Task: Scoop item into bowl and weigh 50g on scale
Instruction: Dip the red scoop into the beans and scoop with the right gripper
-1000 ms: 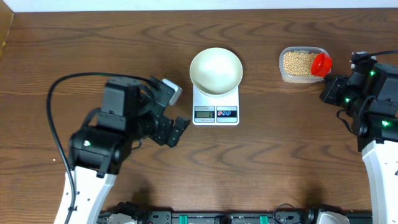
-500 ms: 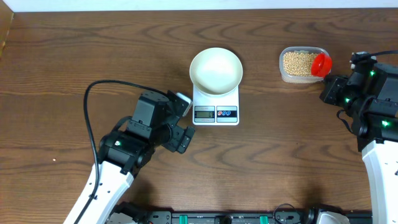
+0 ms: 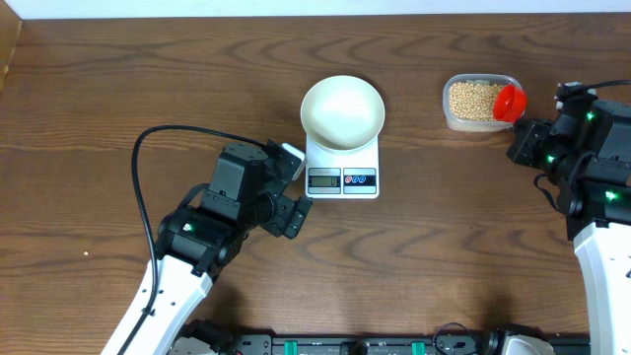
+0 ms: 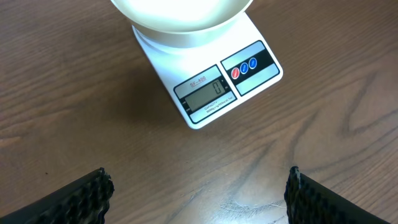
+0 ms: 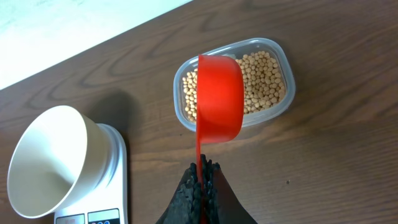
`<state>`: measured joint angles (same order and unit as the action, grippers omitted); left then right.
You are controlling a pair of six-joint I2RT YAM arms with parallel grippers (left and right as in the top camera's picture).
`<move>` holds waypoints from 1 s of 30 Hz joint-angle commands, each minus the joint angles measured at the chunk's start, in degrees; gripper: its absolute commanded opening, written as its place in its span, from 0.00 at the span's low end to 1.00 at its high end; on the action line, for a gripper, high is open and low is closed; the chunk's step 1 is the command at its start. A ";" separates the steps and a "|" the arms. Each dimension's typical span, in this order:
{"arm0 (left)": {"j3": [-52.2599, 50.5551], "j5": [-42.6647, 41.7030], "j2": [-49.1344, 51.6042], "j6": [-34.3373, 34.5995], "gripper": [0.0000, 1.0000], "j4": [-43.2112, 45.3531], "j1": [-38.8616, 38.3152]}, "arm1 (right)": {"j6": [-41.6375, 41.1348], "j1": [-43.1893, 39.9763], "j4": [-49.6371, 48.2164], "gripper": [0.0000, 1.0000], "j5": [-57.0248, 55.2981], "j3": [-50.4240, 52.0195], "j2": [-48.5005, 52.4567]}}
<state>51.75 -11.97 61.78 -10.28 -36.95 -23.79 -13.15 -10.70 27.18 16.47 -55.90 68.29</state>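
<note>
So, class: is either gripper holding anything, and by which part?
The right gripper pinches the red scoop by its handle end; the left gripper is open and empty.

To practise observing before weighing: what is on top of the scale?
The white bowl sits on the scale, empty inside. It covers most of the scale's top, so that surface cannot be seen. The screen in front is uncovered and reads 0.

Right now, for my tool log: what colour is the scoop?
The scoop is red; right wrist view shows it best.
</note>
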 commanded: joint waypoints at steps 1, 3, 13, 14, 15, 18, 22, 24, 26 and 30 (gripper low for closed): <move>-0.24 -0.92 -0.07 0.33 0.91 0.02 -0.20 | 0.61 -0.17 -0.02 0.01 -0.31 -1.09 -0.35; -0.24 -0.90 -0.07 0.33 0.91 -0.28 -0.17 | 0.61 -0.17 -0.04 0.01 -0.31 -1.09 -0.35; -0.24 -0.83 -0.04 0.31 0.91 -0.28 -0.17 | 0.59 -0.17 -0.02 0.01 -0.28 -1.09 -0.35; -0.24 -0.83 -0.04 0.31 0.91 -0.28 -0.17 | 0.59 -0.17 -0.02 0.01 -0.28 -1.09 -0.35; -0.24 -0.85 -0.04 0.33 0.91 -0.28 -0.17 | 0.59 -0.17 0.00 0.01 -0.28 -1.09 -0.35; -0.24 -0.85 -0.04 0.31 0.91 -0.28 -0.17 | 0.59 -0.17 0.00 0.01 -0.28 -1.09 -0.35; -0.24 -0.85 -0.04 0.33 0.91 -0.28 -0.17 | 0.59 -0.17 0.15 0.01 -0.28 -1.09 -0.35; -0.24 -0.85 -0.04 0.33 0.91 -0.28 -0.17 | 0.59 -0.17 0.33 0.01 -0.31 -1.09 -0.35; -0.24 -0.85 -0.04 0.33 0.91 -0.28 -0.17 | 0.59 -0.17 0.48 0.01 -0.31 -1.09 -0.35; -0.24 -0.85 -0.04 0.33 0.91 -0.28 -0.17 | 0.66 -0.17 0.52 0.01 -0.31 -1.09 -0.35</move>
<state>51.75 -12.10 61.78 -10.28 -37.08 -23.79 -13.15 -10.70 27.64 16.47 -55.90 68.29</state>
